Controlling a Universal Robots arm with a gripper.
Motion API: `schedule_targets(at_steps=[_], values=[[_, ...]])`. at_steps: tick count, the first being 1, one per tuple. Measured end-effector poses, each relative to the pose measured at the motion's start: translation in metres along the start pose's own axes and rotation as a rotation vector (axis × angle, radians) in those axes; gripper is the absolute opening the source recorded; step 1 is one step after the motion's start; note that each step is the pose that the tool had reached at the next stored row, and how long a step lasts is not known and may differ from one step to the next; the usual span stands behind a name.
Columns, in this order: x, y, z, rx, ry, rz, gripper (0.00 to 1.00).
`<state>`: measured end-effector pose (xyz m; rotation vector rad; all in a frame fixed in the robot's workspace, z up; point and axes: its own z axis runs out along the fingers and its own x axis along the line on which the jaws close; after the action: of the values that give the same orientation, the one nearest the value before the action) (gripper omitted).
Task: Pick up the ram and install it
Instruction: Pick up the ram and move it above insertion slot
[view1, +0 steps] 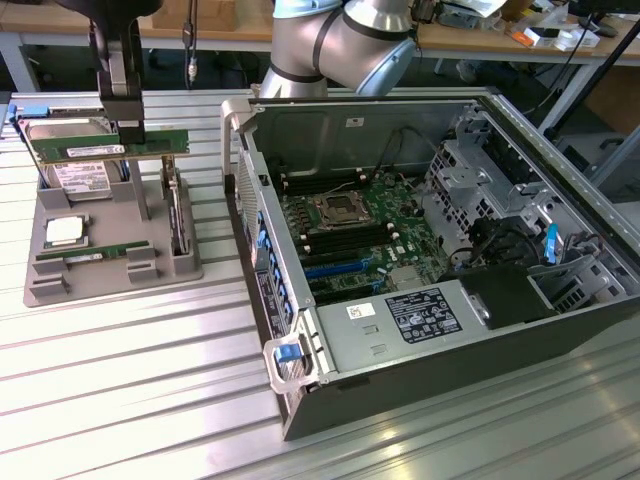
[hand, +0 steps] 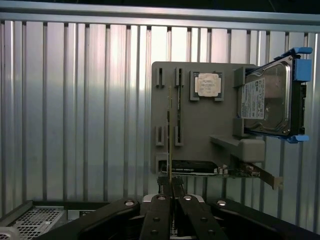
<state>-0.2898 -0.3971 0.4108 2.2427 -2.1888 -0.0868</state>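
Note:
The ram (view1: 105, 148) is a long green stick with a white label. My gripper (view1: 128, 128) is shut on it near its middle and holds it level in the air above the grey parts tray (view1: 110, 225), at the exterior view's left. In the wrist view the ram (hand: 170, 130) appears edge-on as a thin line running out from between my fingertips (hand: 171, 189), over the tray (hand: 200, 130). The open computer case (view1: 560, 180) lies toward the exterior view's right, with its motherboard (view1: 360, 230) and memory slots exposed.
On the tray sit a silver hard drive (view1: 75, 175) (hand: 270, 100), a square processor chip (view1: 65, 232) (hand: 206, 85), another green stick (view1: 85, 255) and an upright card (view1: 178, 215). The case's handle (view1: 290, 360) and side wall stand between tray and motherboard. The table is ribbed aluminium.

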Motion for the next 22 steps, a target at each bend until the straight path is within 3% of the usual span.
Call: schedule_targets(at_steps=[22], values=[[0.0002, -0.0095, -0.0004, 0.0000, 0.0000, 0.000, 0.12]])
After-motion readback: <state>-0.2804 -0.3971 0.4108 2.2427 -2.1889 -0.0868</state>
